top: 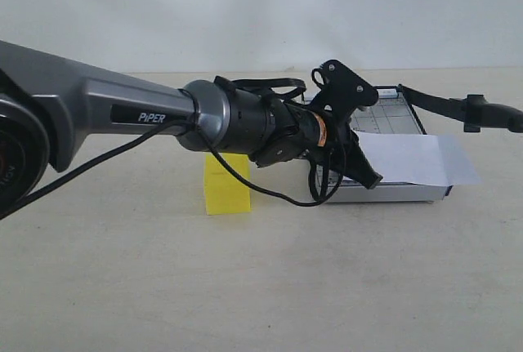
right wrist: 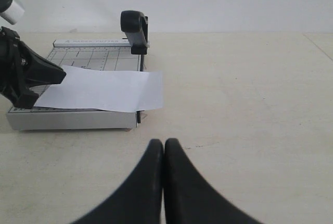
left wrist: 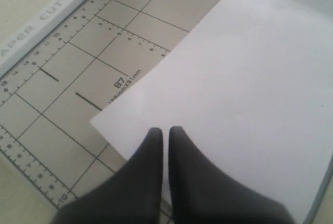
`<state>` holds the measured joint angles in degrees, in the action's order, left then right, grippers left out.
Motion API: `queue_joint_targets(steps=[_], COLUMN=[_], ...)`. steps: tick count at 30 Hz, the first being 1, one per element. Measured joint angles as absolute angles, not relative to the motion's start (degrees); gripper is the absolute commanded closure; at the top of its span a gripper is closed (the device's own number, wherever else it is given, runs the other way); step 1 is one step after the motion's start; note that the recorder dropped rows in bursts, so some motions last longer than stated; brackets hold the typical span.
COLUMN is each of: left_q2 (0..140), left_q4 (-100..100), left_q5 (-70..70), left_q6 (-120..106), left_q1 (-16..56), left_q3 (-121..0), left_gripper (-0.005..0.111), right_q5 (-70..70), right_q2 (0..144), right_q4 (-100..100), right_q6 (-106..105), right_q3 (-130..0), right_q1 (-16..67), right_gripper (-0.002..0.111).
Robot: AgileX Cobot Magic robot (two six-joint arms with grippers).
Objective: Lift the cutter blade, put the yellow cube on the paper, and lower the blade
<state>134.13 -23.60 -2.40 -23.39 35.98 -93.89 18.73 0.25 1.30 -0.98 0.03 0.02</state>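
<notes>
Bright matte yellow cube (top: 226, 184) on the surface (top: 245, 287) near the grey gridded base (left wrist: 62, 78), plain white paper (top: 417, 158) overhanging that base, I read left gripper (left wrist: 165, 133) clenched over paper, right gripper (right wrist: 164, 143) clenched above surface.

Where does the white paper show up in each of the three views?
Exterior view: the paper lies right of centre on the cutter base, overhanging its right edge.
Left wrist view: the paper covers much of the grid, its edge beside the B7 mark.
Right wrist view: the paper lies across the base, overhanging one edge.
Shared landmark: the cutter base's printed grid.
</notes>
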Motion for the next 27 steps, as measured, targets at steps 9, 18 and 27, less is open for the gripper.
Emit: queue_joint_targets(steps=[9,18,27], left_q2=[135.2,135.9,135.9], left_q4=[-23.6,-23.6,-23.6], left_q5=[-1.2,1.9,2.2], left_q6=[-23.3,-22.1,-21.8], left_q1=[36.0,36.2,37.0], left_q3=[-93.9,-93.9,-93.9], left_gripper=[0.102,0.102,0.102], right_q5=[18.7,18.7,18.7], right_q2=[0.2,0.2,0.2], right_q4=[1.3,1.3,1.3], right_q6=[-1.0,-1.0,-1.0], right_q3=[0.0,0.0,0.0], right_q1=[0.0,0.0,0.0], right_gripper=[0.108,0.108,0.108])
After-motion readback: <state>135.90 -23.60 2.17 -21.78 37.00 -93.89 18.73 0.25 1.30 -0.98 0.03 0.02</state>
